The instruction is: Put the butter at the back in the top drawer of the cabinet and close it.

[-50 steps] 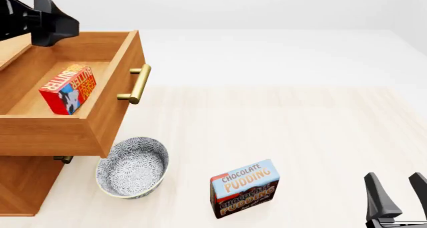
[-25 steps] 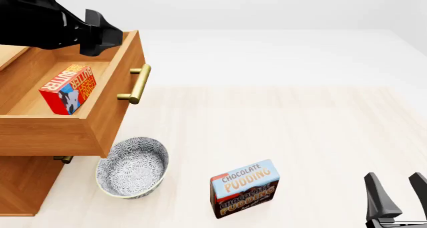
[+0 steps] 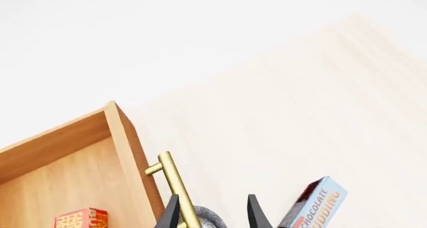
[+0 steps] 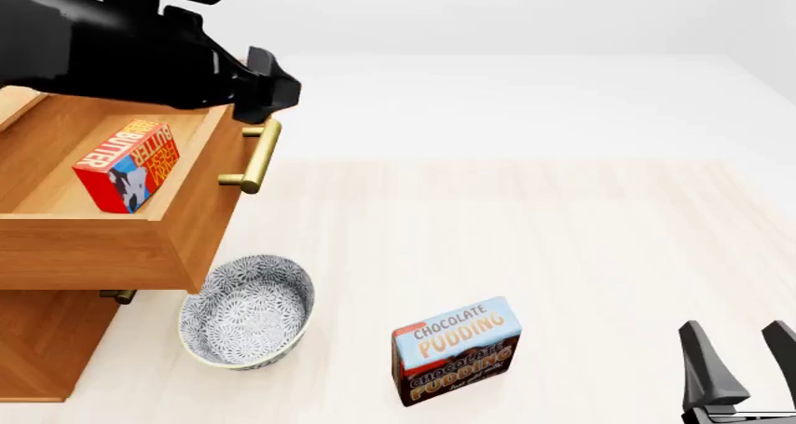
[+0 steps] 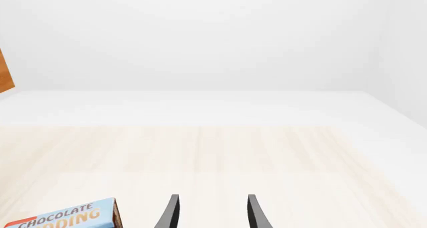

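Here, the butter (image 4: 127, 163) is seen lying inside the pulled-out top drawer (image 4: 186, 221) of the cabinet (image 4: 44, 335). The left gripper (image 3: 212, 215) is held with jaws parted above the brass handle (image 4: 255, 156). The right gripper (image 4: 741, 361) is likewise spread, well apart from the pudding box (image 4: 456, 350).

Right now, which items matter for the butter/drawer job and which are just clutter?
Job:
butter, lying in the open top drawer
handle
cabinet
left pincer, open

Clutter:
bowl
pudding box
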